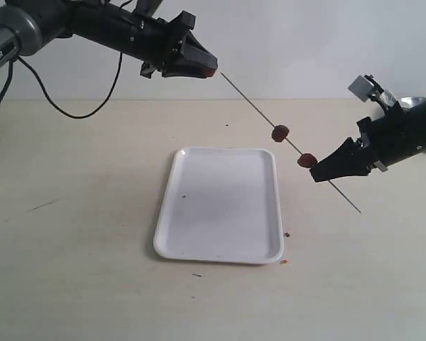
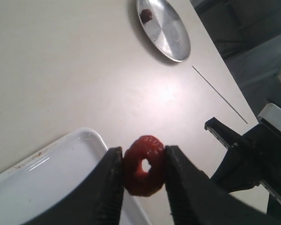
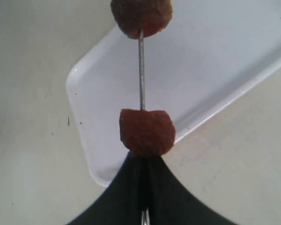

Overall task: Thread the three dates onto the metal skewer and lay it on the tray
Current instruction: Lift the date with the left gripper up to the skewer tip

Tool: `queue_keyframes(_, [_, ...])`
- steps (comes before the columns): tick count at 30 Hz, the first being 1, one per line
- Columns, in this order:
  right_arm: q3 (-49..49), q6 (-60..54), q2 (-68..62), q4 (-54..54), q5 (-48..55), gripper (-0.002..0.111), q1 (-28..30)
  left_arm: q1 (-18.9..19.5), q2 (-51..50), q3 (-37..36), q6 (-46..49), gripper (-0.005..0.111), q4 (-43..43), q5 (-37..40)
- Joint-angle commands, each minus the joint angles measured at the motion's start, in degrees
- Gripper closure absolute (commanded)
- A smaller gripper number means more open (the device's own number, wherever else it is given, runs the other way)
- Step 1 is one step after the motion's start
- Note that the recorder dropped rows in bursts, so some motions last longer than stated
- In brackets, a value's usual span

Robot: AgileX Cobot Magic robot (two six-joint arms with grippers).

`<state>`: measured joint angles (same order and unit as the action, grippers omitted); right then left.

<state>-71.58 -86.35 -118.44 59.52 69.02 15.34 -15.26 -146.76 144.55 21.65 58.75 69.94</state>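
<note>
The metal skewer (image 1: 252,103) slants in the air above the tray's (image 1: 220,206) right side. My right gripper (image 1: 318,170) is shut on its lower part. Two dates (image 1: 280,133) (image 1: 307,160) are threaded on it, the lower one touching the right fingertips. In the right wrist view these dates (image 3: 146,131) (image 3: 141,16) sit on the rod (image 3: 141,70) over the tray (image 3: 201,70). At the skewer's upper tip, my left gripper (image 1: 207,67) is shut on the third date (image 2: 144,165), which has a hole through its middle.
A round steel plate (image 2: 171,35) holding a lone date (image 2: 146,15) lies on the table at the far right. Small red crumbs (image 1: 286,234) lie by the tray's right front corner. A black cable (image 1: 78,110) hangs down at the back left.
</note>
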Motion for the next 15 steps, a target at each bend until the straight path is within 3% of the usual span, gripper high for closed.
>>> queue_keyframes(1, [-0.3, -0.9, 0.4, 0.9, 0.9, 0.108, 0.4, 0.1, 0.3, 0.0, -0.2, 0.076, 0.3, 0.0])
queue_keyframes(15, [-0.3, -1.0, 0.4, 0.9, 0.9, 0.108, 0.3, -1.3, 0.3, 0.0, 1.0, 0.076, 0.5, 0.0])
